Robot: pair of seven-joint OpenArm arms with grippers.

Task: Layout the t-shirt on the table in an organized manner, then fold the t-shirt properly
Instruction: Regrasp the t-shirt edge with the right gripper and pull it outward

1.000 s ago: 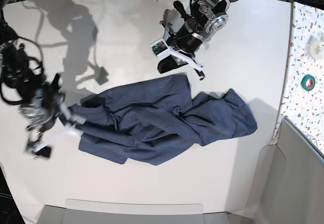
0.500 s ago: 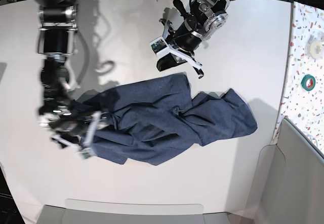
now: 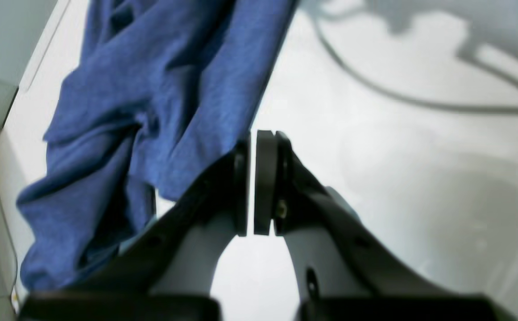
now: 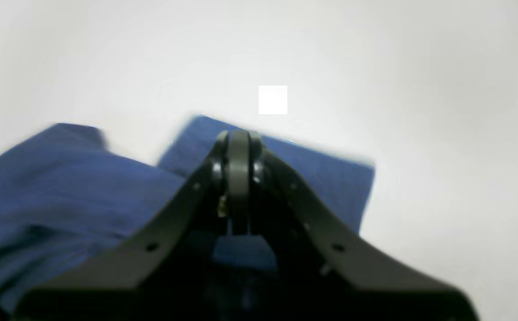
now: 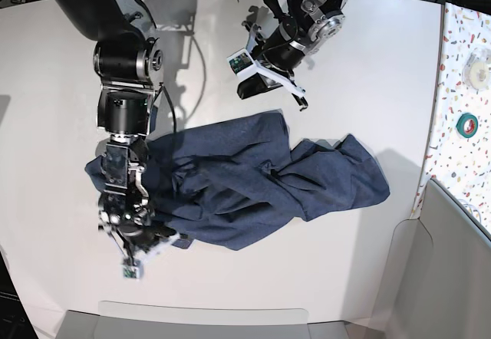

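The right arm reaches down the left side of the base view, its forearm running nearly straight toward the near edge of the surface (image 5: 322,278). Its wrist is bent low, and the right hand (image 5: 153,241) sits at the near-left end of the t-shirt (image 5: 253,182), fingers pressed together. The left arm is folded at the far side of the surface, its left hand (image 5: 295,97) closed and empty, just beyond the t-shirt's far edge.

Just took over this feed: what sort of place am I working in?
Likely a robotics lab bench, not a home: a plain white matte table holding only a crumpled navy-blue t-shirt, a speckled terrazzo side surface with a green tape roll.
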